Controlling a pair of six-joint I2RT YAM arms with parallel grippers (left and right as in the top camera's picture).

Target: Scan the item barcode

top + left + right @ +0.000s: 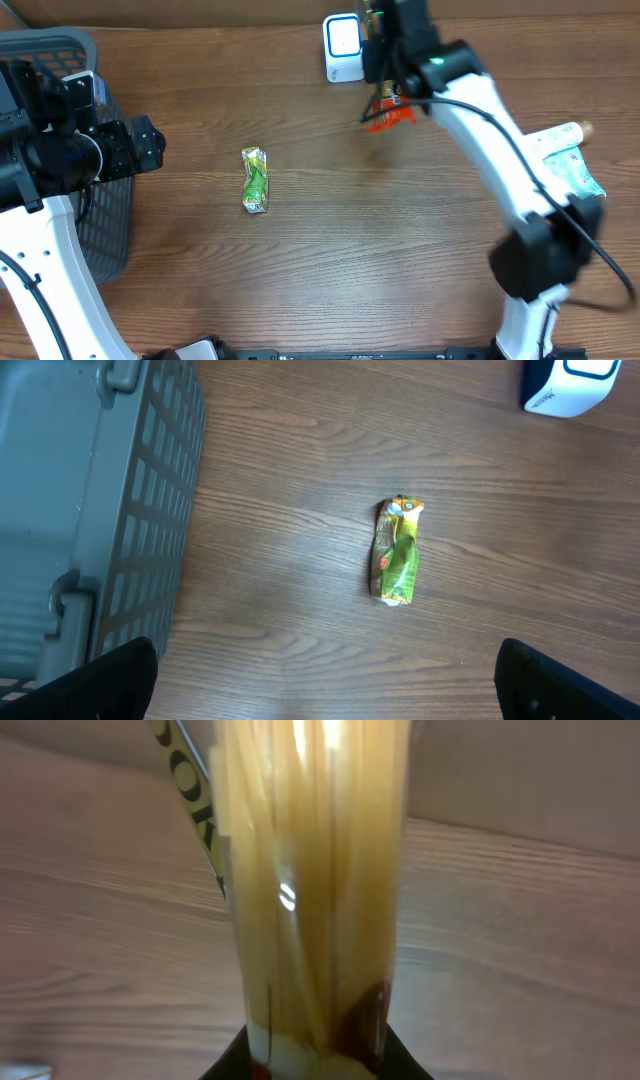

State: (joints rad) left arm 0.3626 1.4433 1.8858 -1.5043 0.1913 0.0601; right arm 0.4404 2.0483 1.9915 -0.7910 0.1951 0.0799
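even, soft light; right wrist view blurred, glare on packet (310, 870).

A wooden table (350, 250) with brown grain is recorded as the sole supporting surface. A grey mesh basket (108, 225) is seated at its left edge; in the left wrist view its slatted wall (150, 510) is seen standing on the wood. A crumpled green packet (255, 180) is laid lengthwise left of centre, well apart from the basket. A white scanner unit (343, 48) with a blue outline is stood near the far edge. A white-and-green pack (568, 160) is laid at the right side.
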